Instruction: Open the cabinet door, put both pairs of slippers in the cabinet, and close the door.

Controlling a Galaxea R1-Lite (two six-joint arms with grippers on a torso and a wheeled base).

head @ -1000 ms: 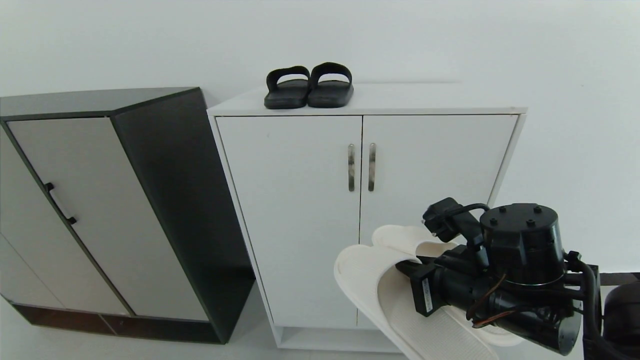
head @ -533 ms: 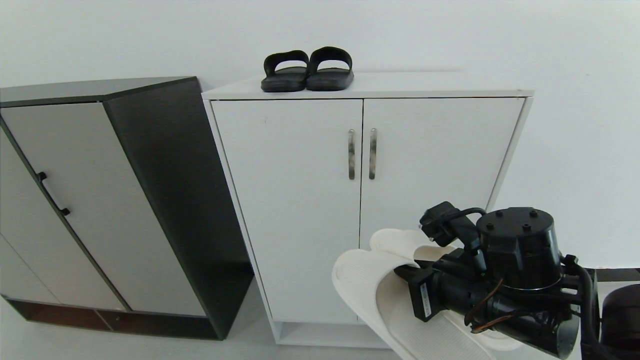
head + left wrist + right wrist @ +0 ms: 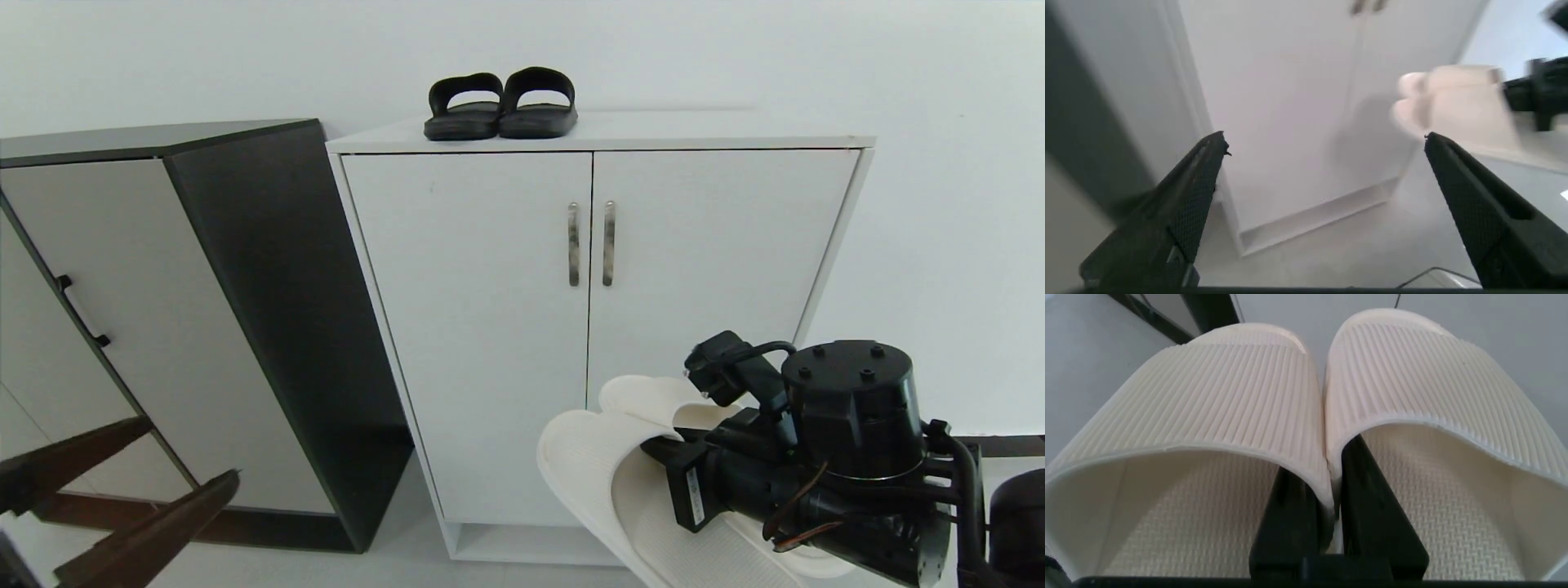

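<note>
"While the right tool [image 3: 1329, 523] grips the pair of cream ribbed fabric slippers [image 3: 588, 457], where does that pair sit?"

"Low in front of the white two-door wooden cabinet [image 3: 482, 327], lifted off the pale floor [image 3: 326, 567], toes toward the cabinet's left door. The tool's two black fingers are almost closed. They squeeze the slippers' touching inner edges together."

"And the doors?"

"Both are shut. The two slim metal bar handles [image 3: 573, 243] stand upright, side by side at the middle seam."

"What about the other pair?"

"The black rubber slide slippers [image 3: 500, 104] lie side by side on top of the white cabinet, toward its left end."

"And the left tool?"

"The left tool [image 3: 189, 451] hangs low on the left with its two dark fingers spread wide and nothing between them. It is in front of the dark cabinet with a grey door [image 3: 269, 310], which stands just beside the white one."
</note>
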